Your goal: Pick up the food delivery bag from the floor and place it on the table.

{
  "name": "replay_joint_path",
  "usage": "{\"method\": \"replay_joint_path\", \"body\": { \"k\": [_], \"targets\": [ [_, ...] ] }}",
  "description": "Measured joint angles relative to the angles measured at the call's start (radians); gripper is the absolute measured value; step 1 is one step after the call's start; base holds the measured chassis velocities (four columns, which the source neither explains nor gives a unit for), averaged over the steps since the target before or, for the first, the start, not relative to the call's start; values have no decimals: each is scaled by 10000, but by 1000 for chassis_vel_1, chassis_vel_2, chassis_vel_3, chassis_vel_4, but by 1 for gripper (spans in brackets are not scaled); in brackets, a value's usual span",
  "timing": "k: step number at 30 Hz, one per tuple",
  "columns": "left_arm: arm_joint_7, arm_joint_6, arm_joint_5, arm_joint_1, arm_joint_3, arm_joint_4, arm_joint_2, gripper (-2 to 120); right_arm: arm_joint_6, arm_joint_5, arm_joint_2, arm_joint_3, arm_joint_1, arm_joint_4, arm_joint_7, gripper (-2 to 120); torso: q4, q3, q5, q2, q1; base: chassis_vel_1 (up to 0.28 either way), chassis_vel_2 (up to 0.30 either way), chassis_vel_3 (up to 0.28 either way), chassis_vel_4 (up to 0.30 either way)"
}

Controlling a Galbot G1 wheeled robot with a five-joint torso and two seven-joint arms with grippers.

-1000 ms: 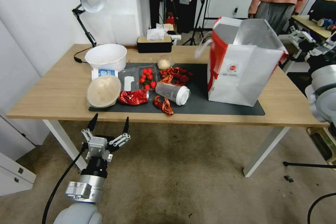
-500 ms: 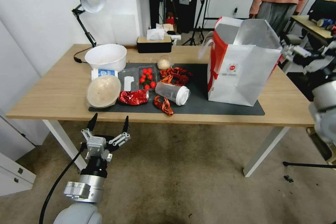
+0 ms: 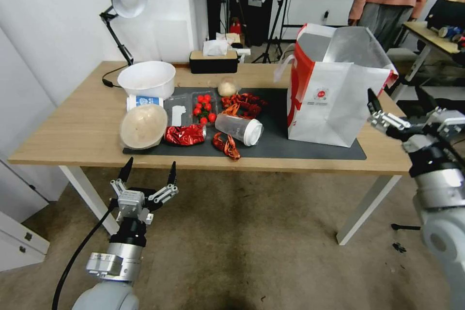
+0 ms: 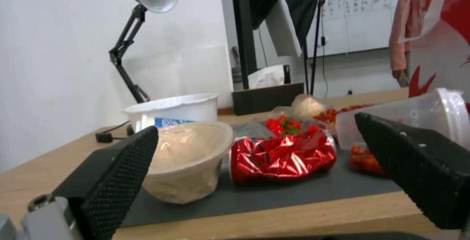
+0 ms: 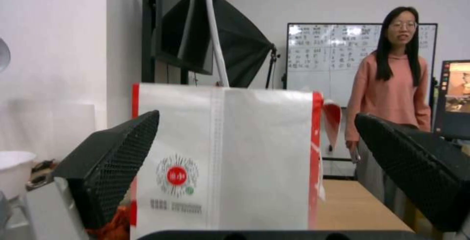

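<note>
The food delivery bag (image 3: 334, 101), white with red side panels and foil lining, stands upright and open on the right end of the dark mat (image 3: 300, 147) on the table (image 3: 72, 131). My right gripper (image 3: 398, 99) is open, just off the bag's right side near the table's right edge, apart from it. The right wrist view has the bag (image 5: 230, 159) straight ahead between the open fingers (image 5: 112, 166). My left gripper (image 3: 150, 167) hangs open and empty over the floor (image 3: 252, 242), below the table's front edge.
The mat's left half holds a plastic-covered bowl (image 3: 143, 126), crushed red can (image 3: 185, 134), tipped plastic cup (image 3: 239, 129), cherry tomatoes (image 3: 204, 107) and red crayfish (image 3: 244, 101). A white bowl (image 3: 147, 78), desk lamp (image 3: 121, 5) and tissue box (image 3: 213, 60) stand behind. White drawers (image 3: 19, 237) at far left.
My right arm has come down and forward from behind the bag's right side to the table's right edge, fingers open. The bag stays put. The left arm has barely moved.
</note>
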Motion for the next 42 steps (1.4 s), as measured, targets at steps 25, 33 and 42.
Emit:
{"method": "replay_joint_path", "body": {
  "k": [25,33,42],
  "targets": [
    [47,-539,137,-84,-12,1081,-10,100,2280,-1795,2505,-578,-1770,-2321,-1189,100,-1,1,5,-2,2,0,0,0,0],
    [82,-550,157,-148,4,1183,-22,100,2323,-1873,2642,-672,-1815,-2437,-1291,100,-1,1,3,-1,1,0,0,0,0],
    [87,-652,191,-186,-9,1374,-17,100,2402,-1978,2787,-755,-1844,-2752,-1359,100,-1,1,4,-1,2,0,0,0,0]
  ]
}}
